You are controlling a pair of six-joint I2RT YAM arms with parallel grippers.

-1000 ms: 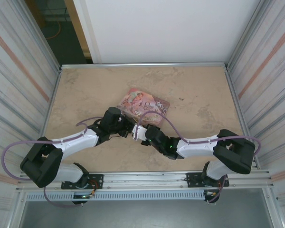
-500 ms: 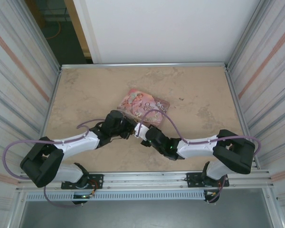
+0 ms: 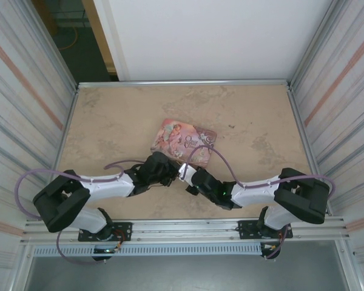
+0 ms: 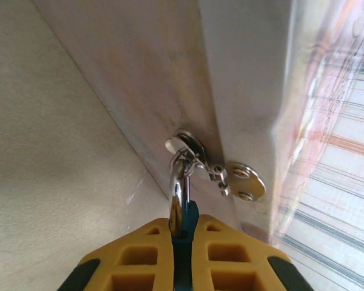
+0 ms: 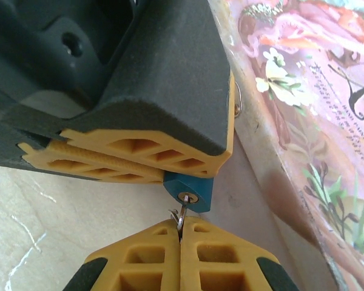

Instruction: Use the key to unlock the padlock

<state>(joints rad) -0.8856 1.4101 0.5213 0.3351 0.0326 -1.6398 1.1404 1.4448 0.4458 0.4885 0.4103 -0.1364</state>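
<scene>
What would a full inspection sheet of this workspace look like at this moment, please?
Surface: beige marbled table, faintly stained.
Job's things: padlock with its blue body clamped sideways and its shackle at the metal clasp on the tin's side; key with its tip at the keyhole.
Clutter: nothing seen beyond the pink illustrated tin, lying flat mid-table.
Hands: left hand shut on the padlock; right hand shut on the key; they meet just in front of the tin.
Cables: purple cables loop off both arms, the right one arcing over the tin's near edge.
Surroundings: corrugated side walls, white back panel, metal rail along the near edge.
</scene>
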